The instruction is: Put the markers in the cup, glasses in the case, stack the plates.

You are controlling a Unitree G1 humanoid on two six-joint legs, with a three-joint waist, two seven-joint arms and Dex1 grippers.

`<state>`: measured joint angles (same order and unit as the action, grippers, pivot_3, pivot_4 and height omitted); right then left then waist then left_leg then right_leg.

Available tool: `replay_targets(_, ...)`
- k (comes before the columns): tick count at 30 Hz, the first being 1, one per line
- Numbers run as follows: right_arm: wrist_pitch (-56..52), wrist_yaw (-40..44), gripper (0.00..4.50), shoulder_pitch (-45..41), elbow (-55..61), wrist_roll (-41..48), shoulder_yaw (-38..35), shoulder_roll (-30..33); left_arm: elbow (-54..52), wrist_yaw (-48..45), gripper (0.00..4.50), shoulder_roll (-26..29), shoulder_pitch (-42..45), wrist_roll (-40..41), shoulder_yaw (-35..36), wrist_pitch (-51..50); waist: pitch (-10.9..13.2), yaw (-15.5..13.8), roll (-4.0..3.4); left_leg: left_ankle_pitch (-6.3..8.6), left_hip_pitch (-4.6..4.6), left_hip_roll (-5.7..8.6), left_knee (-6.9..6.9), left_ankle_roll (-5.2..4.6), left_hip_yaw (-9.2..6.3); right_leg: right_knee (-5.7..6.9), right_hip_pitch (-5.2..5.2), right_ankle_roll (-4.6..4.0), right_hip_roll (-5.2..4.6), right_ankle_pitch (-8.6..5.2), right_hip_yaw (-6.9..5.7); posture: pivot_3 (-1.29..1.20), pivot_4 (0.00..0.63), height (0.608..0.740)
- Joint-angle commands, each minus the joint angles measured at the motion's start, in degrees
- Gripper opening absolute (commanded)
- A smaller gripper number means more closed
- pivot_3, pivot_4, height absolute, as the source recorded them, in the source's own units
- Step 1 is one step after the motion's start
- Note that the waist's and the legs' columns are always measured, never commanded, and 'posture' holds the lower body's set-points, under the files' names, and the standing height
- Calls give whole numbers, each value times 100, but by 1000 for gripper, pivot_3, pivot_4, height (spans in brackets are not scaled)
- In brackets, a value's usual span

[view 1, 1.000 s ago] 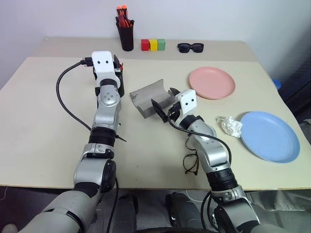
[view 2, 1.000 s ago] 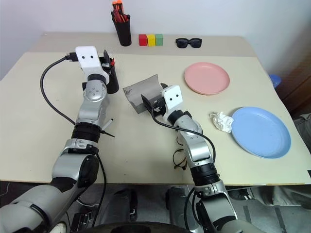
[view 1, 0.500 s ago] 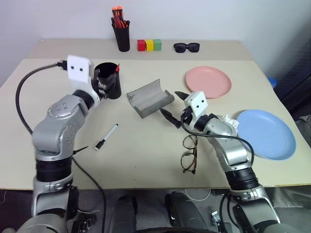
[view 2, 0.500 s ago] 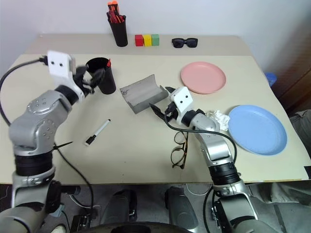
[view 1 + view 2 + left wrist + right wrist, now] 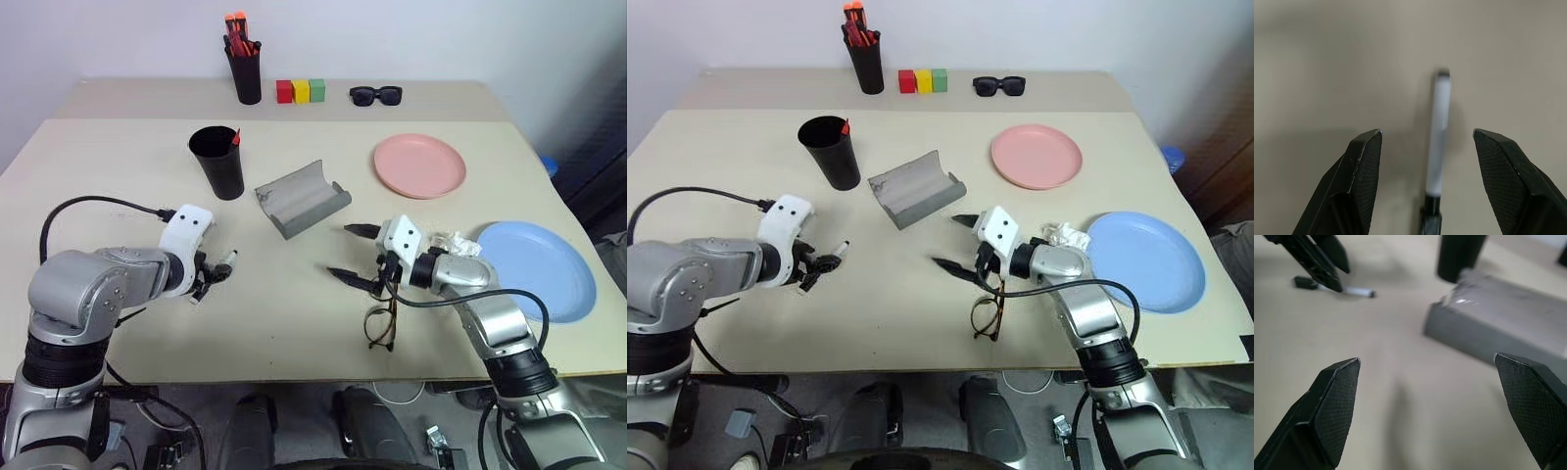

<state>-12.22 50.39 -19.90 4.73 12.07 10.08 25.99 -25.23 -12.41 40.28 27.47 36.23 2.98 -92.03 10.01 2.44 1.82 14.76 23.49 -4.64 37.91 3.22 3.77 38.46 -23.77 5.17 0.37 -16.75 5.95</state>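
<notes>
While both arms sit low over the beige tabletop [image 5: 294, 323], neither holds anything. L gripper [image 5: 1427, 183] hangs over the slim white marker w/ black cap [image 5: 1438, 147]; fingers apart, one on each side of the barrel, not clamped. Head view: same marker [image 5: 826, 261] lies flat on the table at L gripper [image 5: 813, 266], well short of the wide tapered matte black plastic cup [image 5: 217, 162]. Cup stands upright near the table's far left; red tip of the black marker [image 5: 235, 138] pokes above its rim, so that one is inside.

R gripper [image 5: 353, 255] has fingers spread wide, empty, pointing toward the robot's left, just above the table. Thin dark wire-framed glasses [image 5: 381, 318] lie on the table just below it, near the front edge; contact w/ the gripper can't be told. Grey oblong clamshell case [image 5: 302, 198] lies open, lining up, between cup and R gripper.

Salmon pink round plastic plate [image 5: 422, 165] sits far right-centre; light blue round plastic plate [image 5: 544, 269] nearer the right edge. Well apart, not stacked. Crumpled white paper wad [image 5: 460, 243] lies just beside the blue plate.
</notes>
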Motion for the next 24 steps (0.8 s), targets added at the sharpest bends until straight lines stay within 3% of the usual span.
replay_targets(1,74,-73,4500,-16,321,27,-35,-36,16,-23,3029,255,-33,-92,-251,-47,0,5,1,0,0,0,1,0,1,0,0,-1,0,0,1,0,150,732)
replay_targets(2,73,-96,4500,-12,326,24,-27,-45,36,-43,3029,249,-43,-95,-258,-47,0,5,1,0,0,1,1,0,0,0,0,-1,0,0,1,0,150,732)
replay_targets(5,75,-160,4500,-16,336,12,2,-78,76,-52,2175,170,-51,-133,-250,-47,0,5,0,0,-2,1,1,0,0,0,1,-1,0,-1,1,0,150,732)
replay_targets(9,100,-193,4500,-12,326,-1,30,-94,121,89,225,3,28,-384,-125,-41,0,3,0,0,-2,2,1,0,0,0,1,-1,0,-1,1,0,150,732)
replay_targets(10,113,-201,4500,-14,319,-9,36,-100,137,131,55,-39,56,-471,-82,11,0,-4,0,0,-2,2,1,0,0,0,1,-1,0,-1,1,0,150,732)
replay_targets(13,129,-220,4500,-35,301,-21,51,-122,210,101,55,-176,210,-581,92,133,0,-18,0,0,-2,3,3,0,0,0,3,-1,-1,0,1,0,150,732)
replay_targets(19,217,-304,4500,-201,181,-83,46,-240,-140,-76,55,-788,366,-1051,669,3184,1,-26,2,0,2,3,5,0,1,-1,2,-1,-2,0,1,0,150,732)
replay_targets(24,497,-890,4500,-530,-133,-274,-59,-695,-59,47,55,-1451,921,-1242,903,4836,1,-10,1,0,2,3,4,0,6,-2,2,0,-3,1,3,0,150,732)
